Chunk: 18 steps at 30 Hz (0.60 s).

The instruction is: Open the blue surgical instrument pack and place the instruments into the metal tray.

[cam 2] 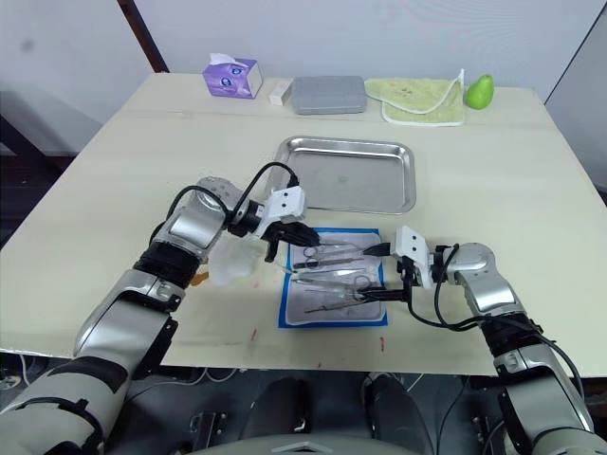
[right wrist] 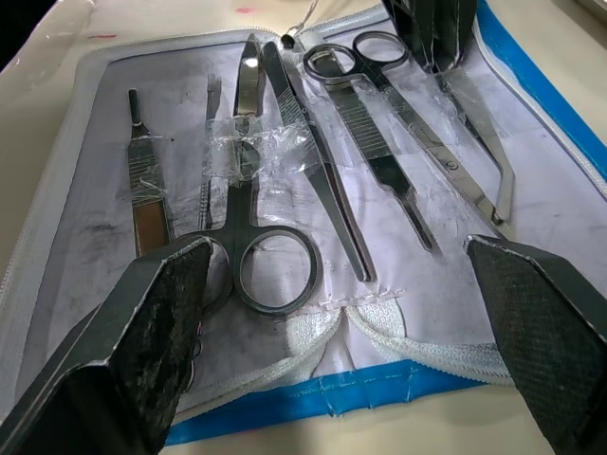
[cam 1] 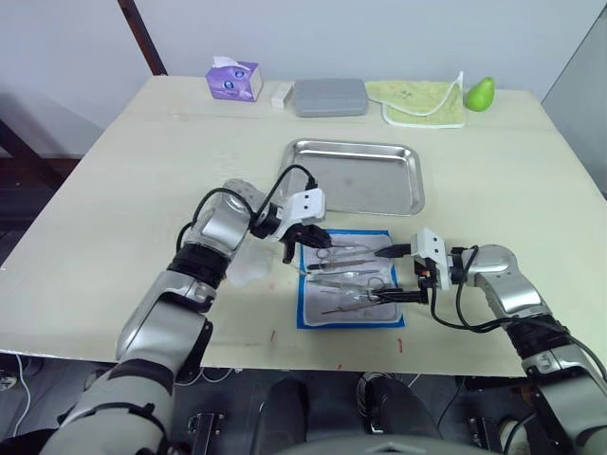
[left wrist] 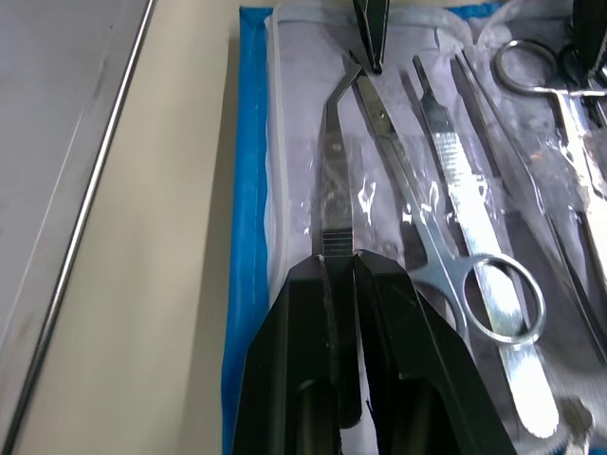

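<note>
Left jaws (left wrist: 353,275) grip bent forceps (left wrist: 334,180) — pack (cam 1: 349,280) lies unfolded.

The pack (cam 1: 349,281) lies open on the bench (cam 1: 114,190), near its front edge, with the instruments (cam 1: 346,275) on its lining. The metal tray (cam 1: 356,176) sits just behind it. A case (cam 1: 329,97) lies behind the tray, a tissue box (cam 1: 233,80) to its left.

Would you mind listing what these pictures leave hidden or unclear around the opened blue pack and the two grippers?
- Left wrist view: the left gripper is shut on the bent forceps; its fingers hide part of the pack.
- Left wrist view: the picture's edge cuts off the ring-handled scissors and the far instruments.
- Right wrist view: the open right gripper blocks the near corners of the blue surgical instrument pack.
- Head views: the instruments are too small to count.
</note>
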### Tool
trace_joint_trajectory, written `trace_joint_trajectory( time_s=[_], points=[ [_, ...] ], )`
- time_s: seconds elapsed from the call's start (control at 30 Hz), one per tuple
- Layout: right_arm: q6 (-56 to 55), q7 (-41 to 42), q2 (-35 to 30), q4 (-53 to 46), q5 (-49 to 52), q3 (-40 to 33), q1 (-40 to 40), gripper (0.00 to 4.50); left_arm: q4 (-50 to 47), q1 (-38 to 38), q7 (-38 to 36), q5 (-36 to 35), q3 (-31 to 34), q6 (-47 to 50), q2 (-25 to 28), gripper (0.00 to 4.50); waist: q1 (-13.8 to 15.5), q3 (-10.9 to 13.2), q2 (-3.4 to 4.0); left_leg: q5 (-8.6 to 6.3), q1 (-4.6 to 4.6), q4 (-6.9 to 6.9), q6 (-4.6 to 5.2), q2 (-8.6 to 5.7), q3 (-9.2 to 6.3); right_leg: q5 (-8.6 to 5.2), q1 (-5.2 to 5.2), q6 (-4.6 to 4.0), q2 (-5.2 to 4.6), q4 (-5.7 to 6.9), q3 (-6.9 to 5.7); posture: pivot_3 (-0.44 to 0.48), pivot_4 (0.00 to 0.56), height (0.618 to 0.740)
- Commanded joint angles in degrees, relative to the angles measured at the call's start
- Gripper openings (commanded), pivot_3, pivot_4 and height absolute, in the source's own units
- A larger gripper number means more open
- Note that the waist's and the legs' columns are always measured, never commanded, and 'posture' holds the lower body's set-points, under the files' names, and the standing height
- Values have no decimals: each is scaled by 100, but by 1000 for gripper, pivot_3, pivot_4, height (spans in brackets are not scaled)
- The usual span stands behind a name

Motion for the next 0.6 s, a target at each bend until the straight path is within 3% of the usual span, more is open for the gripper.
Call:
trace_joint_trajectory(
  time_s=[0.03,0.6],
  points=[
    [272,-155,-12,321,-580,483,273,4500,-51,-240,27,60,102,94,139,18,0,0,0,0,0,0,0,0,0,0,0,0,0,0,0,0,150,740],
    [378,-214,12,332,-645,559,273,4500,-335,-360,-268,66,86,549,311,18,-7,-3,-2,0,1,0,0,0,-1,0,0,-1,1,2,0,0,150,740]
  ],
)
